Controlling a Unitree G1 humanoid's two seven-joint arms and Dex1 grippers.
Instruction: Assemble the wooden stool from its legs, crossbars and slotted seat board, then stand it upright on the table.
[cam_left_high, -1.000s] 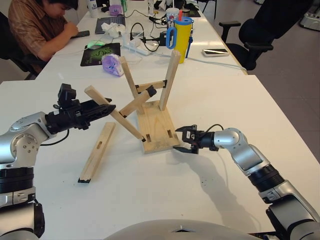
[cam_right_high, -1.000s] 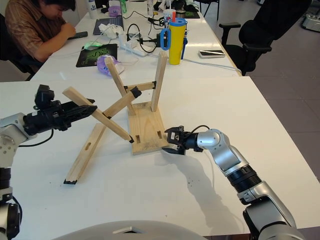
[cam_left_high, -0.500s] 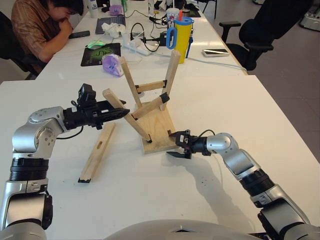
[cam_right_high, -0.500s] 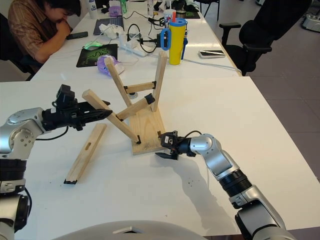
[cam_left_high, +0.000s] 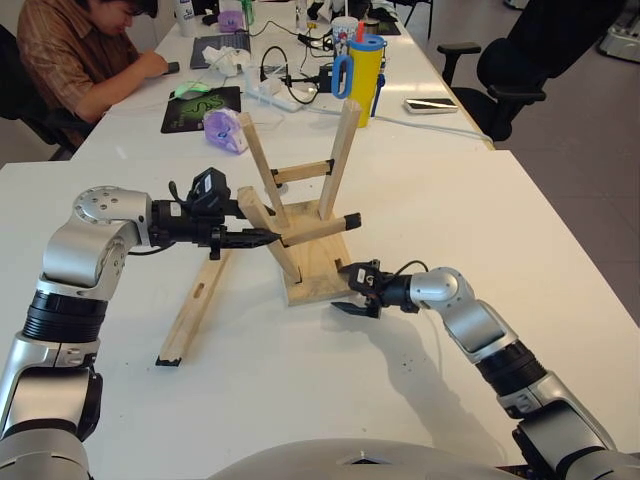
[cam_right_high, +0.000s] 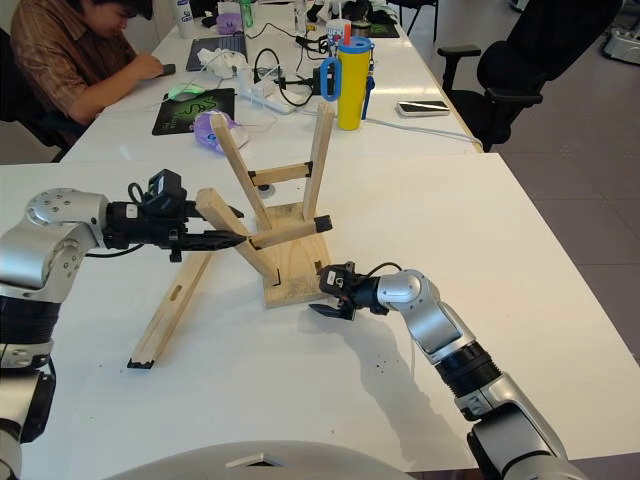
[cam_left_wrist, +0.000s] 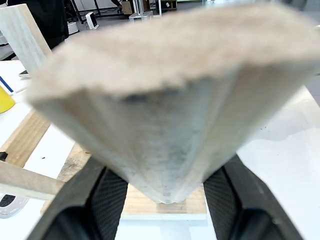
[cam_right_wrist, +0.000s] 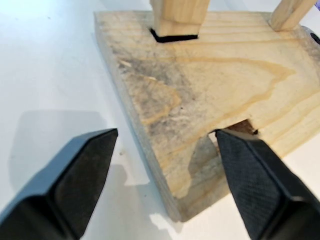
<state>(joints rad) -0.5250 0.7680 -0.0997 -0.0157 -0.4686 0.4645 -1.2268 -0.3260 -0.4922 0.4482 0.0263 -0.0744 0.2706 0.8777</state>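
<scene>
The seat board lies flat on the white counter with two legs rising from its far end, splayed and joined by a crossbar. The left gripper is clenched on a third leg, which slants down into the board. The right gripper is released, its fingers astride the board's near corner, where the right wrist view shows an empty slot. A loose leg lies lengthwise at the left. A yellow bottle stands on the counter behind.

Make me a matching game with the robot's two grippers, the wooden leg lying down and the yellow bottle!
1 left gripper
2 right gripper
3 loose leg
4 yellow bottle

A flat on the table
B open at the seat board's corner
C standing on the far table
D shut on a tilted leg

Pairs: 1-D, 2-B, 3-A, 4-C.
</scene>
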